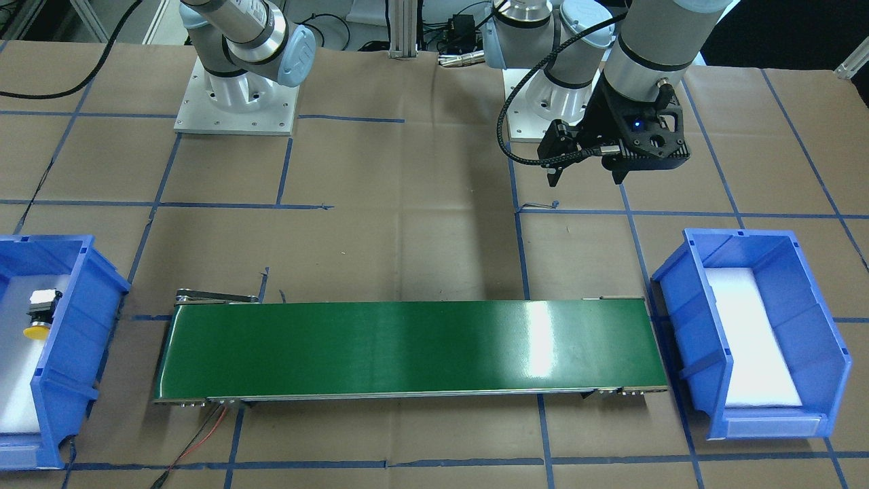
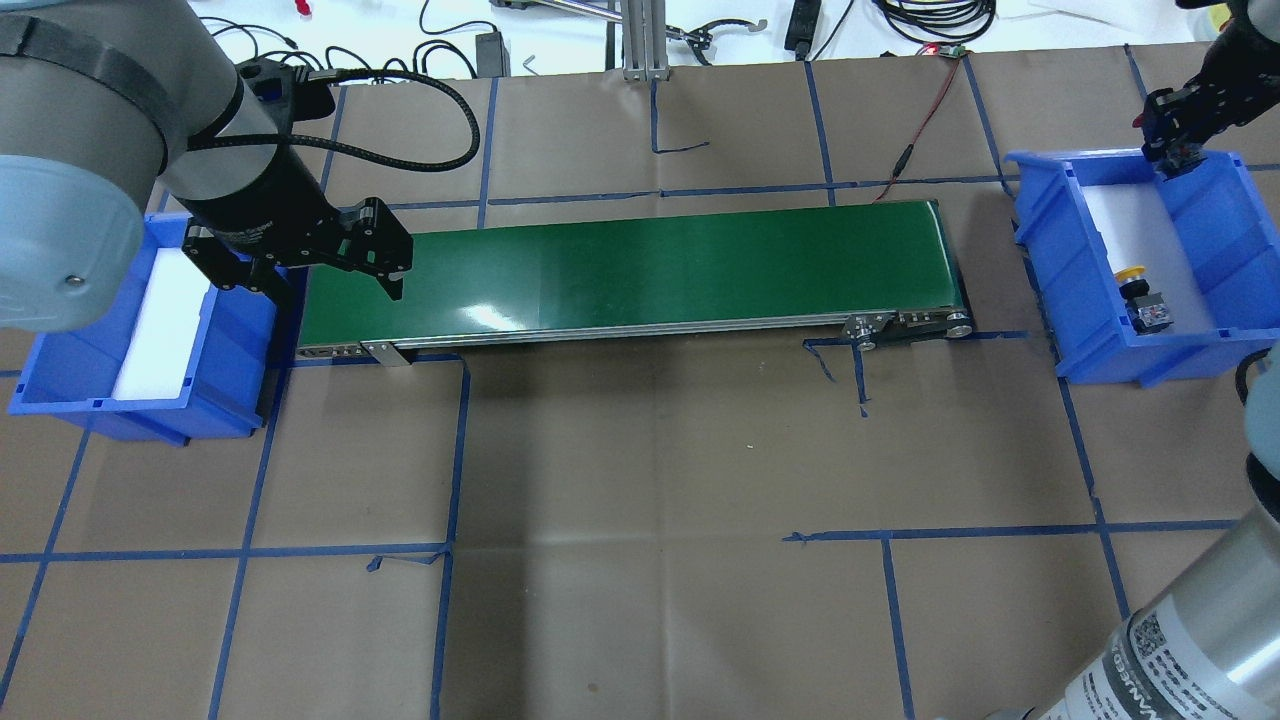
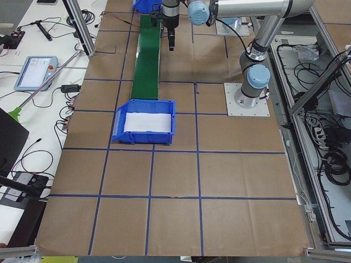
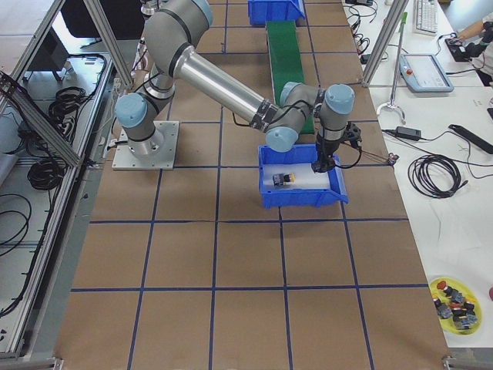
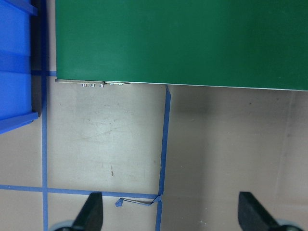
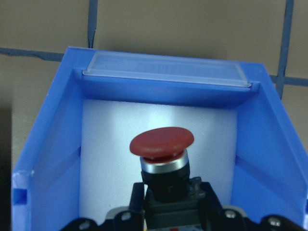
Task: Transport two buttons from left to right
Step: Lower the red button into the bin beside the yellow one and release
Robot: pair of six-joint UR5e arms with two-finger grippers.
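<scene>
The right tool [image 2: 1172, 158] is pinched around the black body of the red button [image 6: 162, 142], just below its metal collar. It holds the button in the blue bin [image 2: 1090, 300] at the right end of the desk [image 2: 650, 500], over the half of that bin that lies toward the desk's far edge, away from the robot's bases. The red cap points at the bin's end wall with the clear label strip. White foam [image 6: 106, 159] shows behind the button; from here I cannot tell whether the button touches it.

The yellow button [image 2: 1140, 295] lies on its side on the same foam, in the half of the bin nearer the robot's edge of the desk and well apart from the red one. Nothing grips it.

A long green belt [image 2: 650, 265] runs along the desk between the two ends, closer to the far edge than to the robot's bases. Its right end stops just beside the bin with the buttons. Its left end stops just beside a second blue bin [image 2: 90, 370], which sits at the left end of the desk and is lined with a white pad [image 2: 160, 320].

The left tool [image 2: 330, 285] hangs above the brown paper at the belt's left end, on the robot's side of the belt, near that second bin. Its fingers [image 5: 91, 211] are spread wide, with only paper and blue tape lines below them.
</scene>
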